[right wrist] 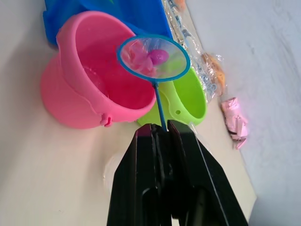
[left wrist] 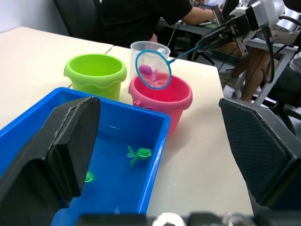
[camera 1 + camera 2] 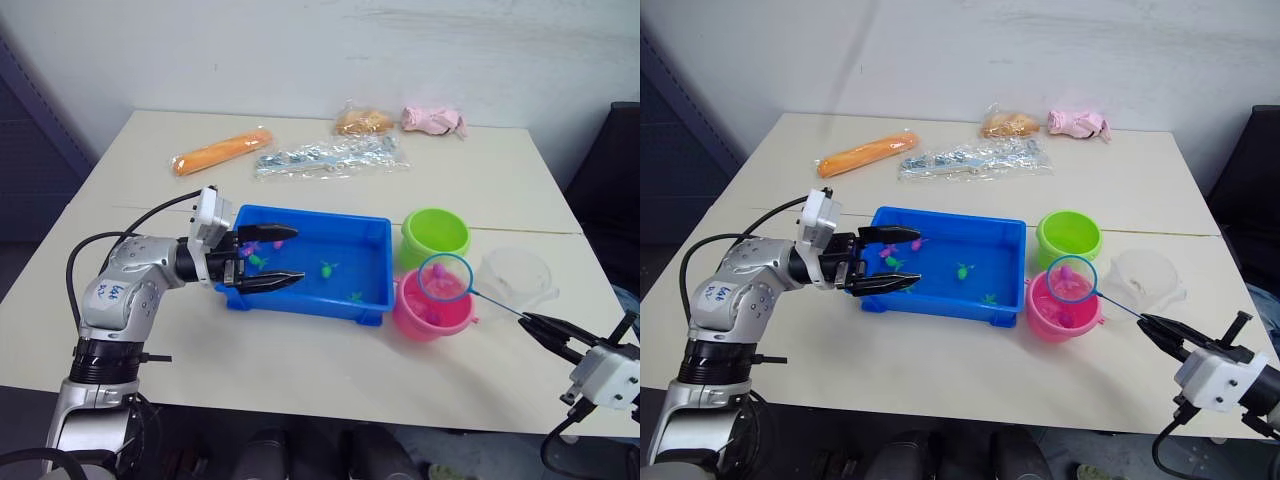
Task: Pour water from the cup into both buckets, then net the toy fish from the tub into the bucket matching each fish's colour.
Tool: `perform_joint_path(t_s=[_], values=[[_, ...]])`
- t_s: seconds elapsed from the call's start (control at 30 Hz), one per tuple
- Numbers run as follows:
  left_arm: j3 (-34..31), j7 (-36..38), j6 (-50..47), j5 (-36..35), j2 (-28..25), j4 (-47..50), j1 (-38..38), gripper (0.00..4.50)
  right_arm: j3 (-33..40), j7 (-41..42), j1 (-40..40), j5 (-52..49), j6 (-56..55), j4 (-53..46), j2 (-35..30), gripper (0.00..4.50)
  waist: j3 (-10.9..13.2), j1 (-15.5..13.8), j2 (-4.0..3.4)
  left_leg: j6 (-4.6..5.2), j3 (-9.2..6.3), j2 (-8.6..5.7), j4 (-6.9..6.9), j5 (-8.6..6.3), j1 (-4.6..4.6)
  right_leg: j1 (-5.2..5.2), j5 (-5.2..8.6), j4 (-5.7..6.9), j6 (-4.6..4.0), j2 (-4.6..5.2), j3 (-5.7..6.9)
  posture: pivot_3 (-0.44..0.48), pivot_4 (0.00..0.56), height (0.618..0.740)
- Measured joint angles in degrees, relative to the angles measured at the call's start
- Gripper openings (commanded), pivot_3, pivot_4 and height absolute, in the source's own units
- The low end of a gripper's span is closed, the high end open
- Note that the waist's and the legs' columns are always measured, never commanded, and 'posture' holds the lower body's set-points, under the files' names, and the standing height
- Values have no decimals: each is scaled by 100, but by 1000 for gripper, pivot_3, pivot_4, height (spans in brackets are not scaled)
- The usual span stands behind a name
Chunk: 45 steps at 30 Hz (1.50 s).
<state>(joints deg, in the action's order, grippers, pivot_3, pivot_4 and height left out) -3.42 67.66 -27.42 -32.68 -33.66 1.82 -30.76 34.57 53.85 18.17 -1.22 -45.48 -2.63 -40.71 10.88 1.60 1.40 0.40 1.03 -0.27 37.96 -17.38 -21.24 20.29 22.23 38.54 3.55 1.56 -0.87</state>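
My left gripper (image 3: 286, 257) is open over the left end of the blue tub (image 3: 310, 301). Green toy fish (image 3: 328, 268) and pink ones (image 3: 278, 244) lie in the tub. To its right stand the lime green bucket (image 3: 435, 235) and the pink bucket (image 3: 428, 312), with the clear cup (image 3: 515, 280) beside them. Near the table's right front edge, my right gripper (image 3: 530, 322) is shut on the net's thin handle. The blue-rimmed net (image 3: 444, 277) hangs over the pink bucket with a pink fish (image 1: 157, 56) in it.
At the table's far side lie an orange packet (image 3: 222, 151), a clear plastic packet (image 3: 330, 157), a bag of brownish items (image 3: 364, 122) and a pink cloth (image 3: 433, 120). A black chair (image 3: 610, 170) stands at the right. A person (image 2: 141, 19) sits to the right of the table.
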Motion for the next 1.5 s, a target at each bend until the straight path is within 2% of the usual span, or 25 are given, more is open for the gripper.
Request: perform_joint_path(t_s=[0.23, 0.33, 0.53, 0.8, 1.5], values=[[0, -17, 45, -1, 16, 4, 116, 4356, 315, -1105, -204, 1392, -1651, 414, -186, 0, 0, 0, 0, -12, 0, 0, -1, 6, 1, 0, 0, 1, 0, -2, 0, 0, 150, 740], [0, -27, 73, -2, 26, 3, 136, 4356, 690, -1637, -384, 2244, -2290, 408, -176, 0, 0, 2, 0, -12, 2, -2, 0, 6, 1, 0, 0, 0, 0, -1, -2, 0, 150, 740], [0, -55, 90, -4, 61, 3, 136, 4356, 1015, -2438, -431, 3299, -2716, 437, -199, 0, 0, -1, 0, -13, 2, -2, -1, 6, 0, 0, 0, -1, 0, -1, -3, 0, 150, 740], [-9, -62, 128, -13, 61, 1, 136, 4356, 1104, -3388, -249, 4275, -2746, 429, -205, 0, 0, 5, 0, -15, 2, -2, -2, 7, 2, 0, 1, 1, -1, -2, -4, 0, 150, 740], [-25, -122, 193, -16, 60, -72, 45, 4356, 867, -5224, 626, 5382, -1837, -291, -64, 0, 0, 6, 0, -16, 8, -3, -8, 8, 5, 1, 1, 0, -3, -2, -14, 0, 150, 740]])
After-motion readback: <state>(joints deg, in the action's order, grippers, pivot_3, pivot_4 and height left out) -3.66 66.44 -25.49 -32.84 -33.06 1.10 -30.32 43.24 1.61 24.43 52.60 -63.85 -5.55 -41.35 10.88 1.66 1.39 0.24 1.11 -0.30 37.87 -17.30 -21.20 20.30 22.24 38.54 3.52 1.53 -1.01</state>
